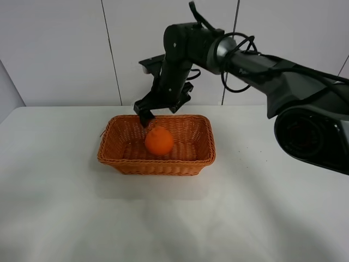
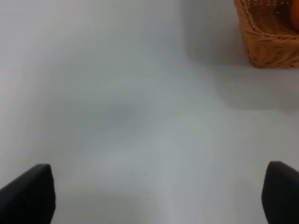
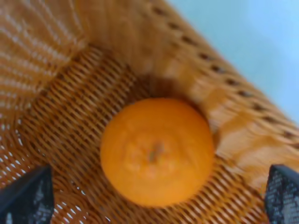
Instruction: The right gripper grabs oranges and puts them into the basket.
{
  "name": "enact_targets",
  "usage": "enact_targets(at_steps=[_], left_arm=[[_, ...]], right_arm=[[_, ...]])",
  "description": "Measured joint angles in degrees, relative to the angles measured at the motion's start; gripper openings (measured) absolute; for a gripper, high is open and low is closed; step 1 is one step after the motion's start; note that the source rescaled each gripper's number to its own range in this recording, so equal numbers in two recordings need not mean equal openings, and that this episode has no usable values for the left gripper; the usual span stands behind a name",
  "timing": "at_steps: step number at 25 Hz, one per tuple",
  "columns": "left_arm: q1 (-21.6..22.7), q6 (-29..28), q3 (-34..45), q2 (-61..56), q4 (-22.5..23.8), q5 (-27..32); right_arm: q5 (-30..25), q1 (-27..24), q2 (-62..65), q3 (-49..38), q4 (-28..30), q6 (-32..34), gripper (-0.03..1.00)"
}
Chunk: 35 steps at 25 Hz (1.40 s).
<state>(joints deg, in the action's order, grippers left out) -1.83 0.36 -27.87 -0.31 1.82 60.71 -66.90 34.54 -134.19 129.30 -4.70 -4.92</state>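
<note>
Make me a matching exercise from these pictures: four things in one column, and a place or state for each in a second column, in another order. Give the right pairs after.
Things
1. orange
2. basket
3. right gripper
4. left gripper

Places or states
A. open, over the table, apart from the basket
B. stands on the table
C. open, above the basket
D. lies inside the basket

Pairs: 1-D, 2-B, 3-C, 4-A
</note>
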Motion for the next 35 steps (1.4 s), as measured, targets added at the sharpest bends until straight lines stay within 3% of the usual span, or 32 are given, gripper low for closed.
enact_targets(at_steps=[4, 14, 19, 27, 35], left_arm=[[0.0, 0.0, 0.0, 0.0, 0.0, 0.0], [0.0, 0.0, 0.0, 0.0, 0.0, 0.0], [0.0, 0.0, 0.0, 0.0, 0.0, 0.0], [0.0, 0.0, 0.0, 0.0, 0.0, 0.0], [0.0, 0.0, 0.0, 0.0, 0.0, 0.0]], right_arm=[[-1.99, -3.85, 3.0, 0.45, 1.2, 0.11, 1.0], [-2.61, -23.76, 3.21, 0.45, 1.97, 0.22, 1.0], [-2.61, -30.93, 3.21, 0.45, 2.14, 0.34, 1.0], [-2.85, -32.99, 6.11, -3.07, 2.14, 0.38, 1.0], [-2.75, -32.99, 21.59, -23.91, 2.14, 1.02, 1.0]])
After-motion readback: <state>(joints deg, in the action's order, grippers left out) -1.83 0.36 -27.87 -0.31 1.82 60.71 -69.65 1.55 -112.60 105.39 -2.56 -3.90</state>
